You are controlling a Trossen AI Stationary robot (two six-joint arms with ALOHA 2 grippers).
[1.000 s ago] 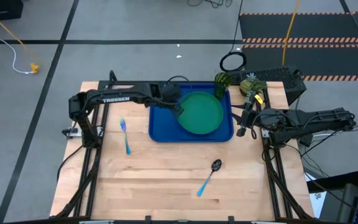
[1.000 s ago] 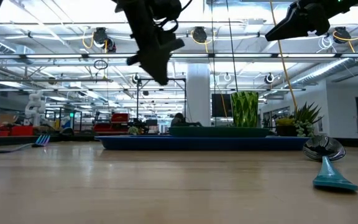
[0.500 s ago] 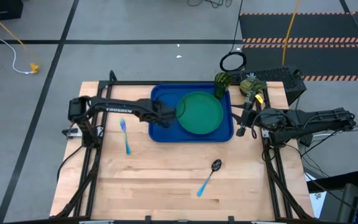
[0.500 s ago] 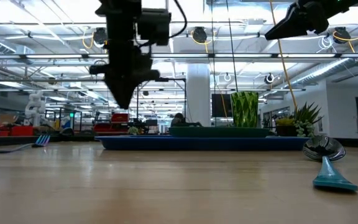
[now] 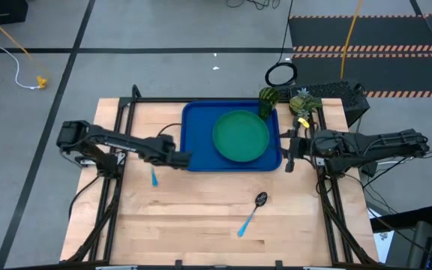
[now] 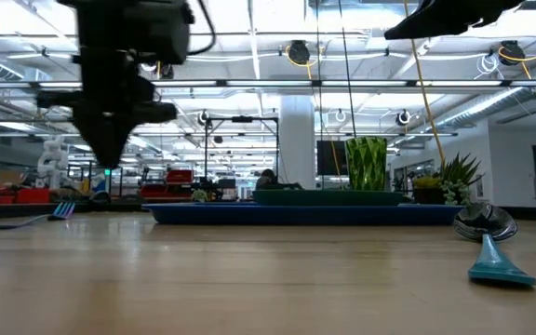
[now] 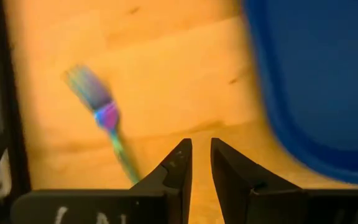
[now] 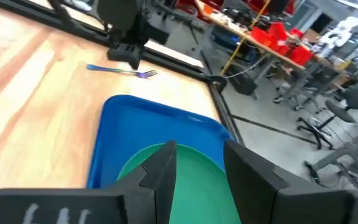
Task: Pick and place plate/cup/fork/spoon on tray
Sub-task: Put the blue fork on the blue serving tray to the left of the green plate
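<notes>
The green plate (image 5: 240, 136) lies flat in the blue tray (image 5: 197, 124), toward its right side. The green cup (image 5: 267, 102) stands upright at the tray's far right corner and also shows in the low view (image 6: 367, 163). The light blue fork (image 7: 104, 117) lies flat on the table left of the tray. The spoon (image 5: 251, 213) lies flat near the table's front. My left gripper (image 5: 184, 160) hangs above the table between fork and tray, open by a narrow gap (image 7: 201, 155), empty. My right gripper (image 5: 289, 154) hovers at the tray's right rim, open (image 8: 201, 165), empty.
A yellow-green pineapple-like toy (image 5: 300, 103) stands at the far right, beyond the tray. Bare wood lies around the spoon across the table's near half. Black frame rails run along the table's left and right sides.
My left gripper has gone from above the plate's left edge toward the table's left and near edges, off the tray, and now hangs lower beside the fork. The plate has stayed where it was. My right gripper has shifted slightly toward the tray.
</notes>
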